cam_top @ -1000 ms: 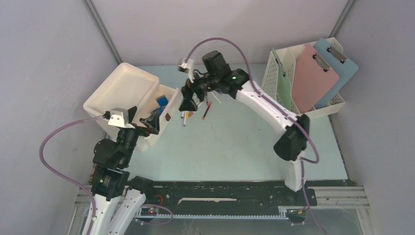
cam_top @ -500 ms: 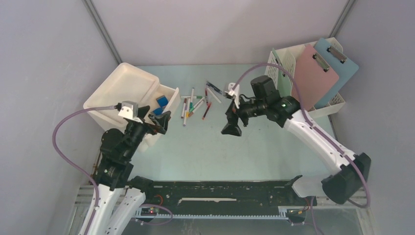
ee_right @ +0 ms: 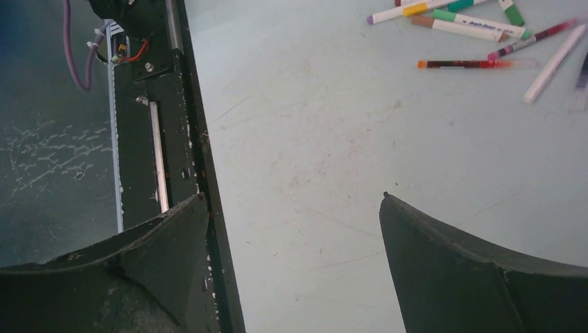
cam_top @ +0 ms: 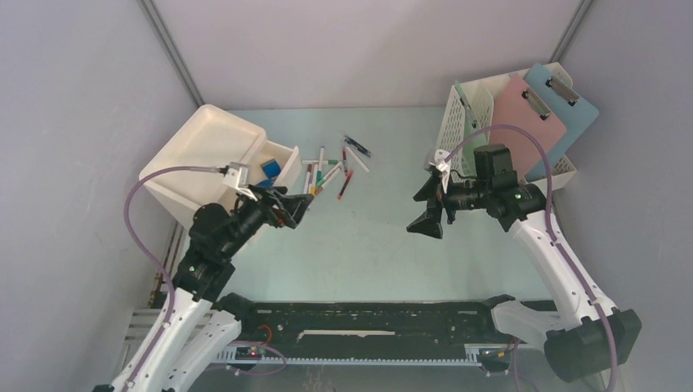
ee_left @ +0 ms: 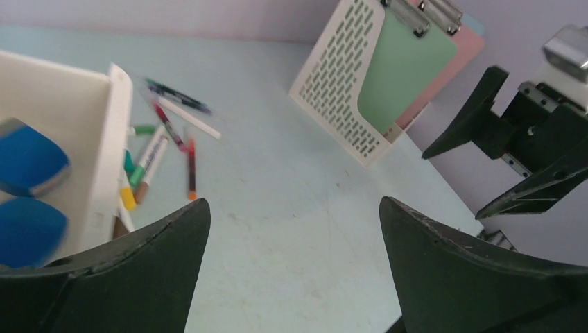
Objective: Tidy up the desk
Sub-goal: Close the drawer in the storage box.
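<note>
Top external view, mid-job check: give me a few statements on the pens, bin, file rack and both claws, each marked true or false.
1. The pens lie loose on the desk beside the white bin. True.
2. The right claw holds a pen. False: it is open and empty, over bare desk.
3. Blue items sit in the white bin. True.
4. The file rack is empty. False: it holds green, pink and blue clipboards.
5. The left claw is shut. False: it is open, near the bin's end.

The desk [cam_top: 368, 253] was pale mint-green. On it, the bin [cam_top: 200, 151] was white, its blocks [cam_top: 269, 170] blue; the rack [cam_top: 452, 131] was white and perforated, with green, pink and blue clipboards [cam_top: 523, 135].
</note>
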Action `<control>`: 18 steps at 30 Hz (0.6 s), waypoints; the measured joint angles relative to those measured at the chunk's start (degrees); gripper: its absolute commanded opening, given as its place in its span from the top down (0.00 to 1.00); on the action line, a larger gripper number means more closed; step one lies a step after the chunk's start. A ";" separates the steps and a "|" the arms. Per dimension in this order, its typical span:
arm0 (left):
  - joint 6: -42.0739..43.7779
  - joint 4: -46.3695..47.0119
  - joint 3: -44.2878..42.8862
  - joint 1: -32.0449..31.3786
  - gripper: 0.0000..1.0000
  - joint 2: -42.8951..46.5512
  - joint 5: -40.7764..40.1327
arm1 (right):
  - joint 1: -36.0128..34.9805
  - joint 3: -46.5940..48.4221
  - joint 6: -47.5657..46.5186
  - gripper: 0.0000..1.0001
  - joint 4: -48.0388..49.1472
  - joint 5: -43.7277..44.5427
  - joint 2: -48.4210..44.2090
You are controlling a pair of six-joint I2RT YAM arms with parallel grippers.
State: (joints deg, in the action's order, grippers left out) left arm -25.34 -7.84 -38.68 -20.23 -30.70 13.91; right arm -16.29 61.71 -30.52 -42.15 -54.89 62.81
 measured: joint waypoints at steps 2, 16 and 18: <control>-0.74 -0.07 0.74 -4.63 0.03 -1.49 -3.56 | 0.04 0.00 -0.59 0.00 0.02 -0.35 -0.61; 0.59 -6.36 -4.87 -20.76 0.62 -20.65 -32.72 | -0.09 -0.11 -2.82 0.00 -0.07 1.60 -0.92; 1.07 -6.82 -5.64 -20.81 0.74 -22.38 -34.60 | -0.33 -0.11 -2.99 0.00 -0.07 2.21 -0.92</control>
State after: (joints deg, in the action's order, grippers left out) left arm -24.27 -14.66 -44.31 -41.04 -53.08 -20.69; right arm -16.62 61.60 -33.52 -42.22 -52.69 61.89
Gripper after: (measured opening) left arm 0.430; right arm 0.993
